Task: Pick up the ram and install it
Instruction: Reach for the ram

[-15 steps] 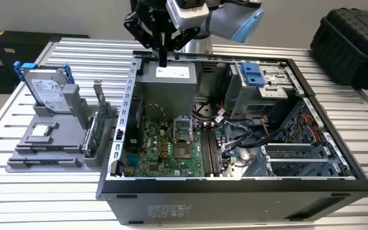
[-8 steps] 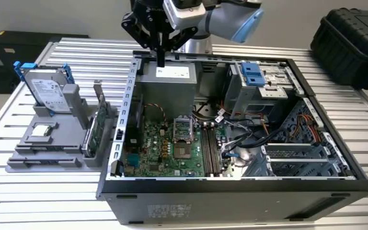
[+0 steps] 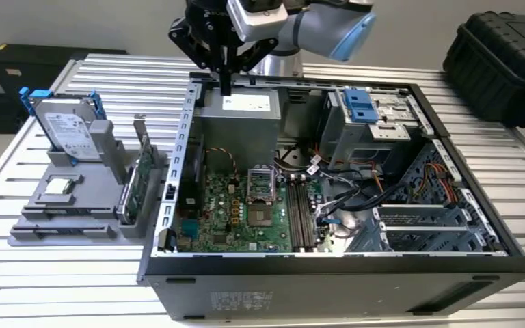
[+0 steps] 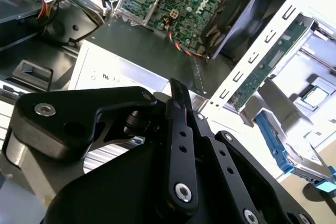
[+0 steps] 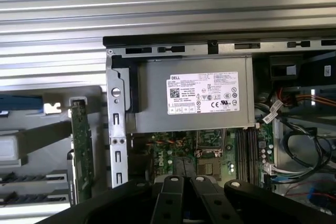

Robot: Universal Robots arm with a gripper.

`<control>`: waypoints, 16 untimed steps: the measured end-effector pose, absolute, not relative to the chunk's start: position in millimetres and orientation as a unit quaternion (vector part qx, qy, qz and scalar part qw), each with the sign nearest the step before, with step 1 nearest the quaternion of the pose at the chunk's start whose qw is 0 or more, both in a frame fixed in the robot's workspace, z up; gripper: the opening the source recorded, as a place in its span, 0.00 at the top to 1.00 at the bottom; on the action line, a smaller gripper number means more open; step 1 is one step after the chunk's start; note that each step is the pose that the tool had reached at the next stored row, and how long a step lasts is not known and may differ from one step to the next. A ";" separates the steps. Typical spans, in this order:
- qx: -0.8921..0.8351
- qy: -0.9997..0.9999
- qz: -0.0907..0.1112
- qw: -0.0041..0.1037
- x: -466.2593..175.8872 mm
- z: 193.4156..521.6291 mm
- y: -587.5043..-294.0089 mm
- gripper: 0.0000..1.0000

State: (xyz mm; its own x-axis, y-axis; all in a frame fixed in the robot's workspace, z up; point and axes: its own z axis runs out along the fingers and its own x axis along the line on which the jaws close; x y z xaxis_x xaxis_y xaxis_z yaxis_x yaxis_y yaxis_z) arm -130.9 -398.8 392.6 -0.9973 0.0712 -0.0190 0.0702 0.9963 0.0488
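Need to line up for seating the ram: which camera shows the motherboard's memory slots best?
Exterior view: the memory slots run full length, unobstructed, on that view's right of the processor socket. The first wrist view shows them shorter, beside cables; the second wrist view catches at most their ends at its edge.

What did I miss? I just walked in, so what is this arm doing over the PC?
The arm's gripper hangs over the power supply in the open case, closed and holding nothing. A narrow green board, most likely an expansion card, stands upright in the grey holder on the exterior view's left of the case, untouched. So nothing has been picked up yet.
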 end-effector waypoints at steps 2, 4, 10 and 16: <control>0.035 0.999 0.024 0.010 -132.3 392.6 -398.8 1.00; 0.035 0.999 0.024 0.010 -133.6 392.6 -398.8 1.00; 0.035 0.999 0.024 0.010 -137.3 392.6 -398.8 1.00; 0.035 0.999 0.024 0.010 -142.0 392.6 -398.8 1.00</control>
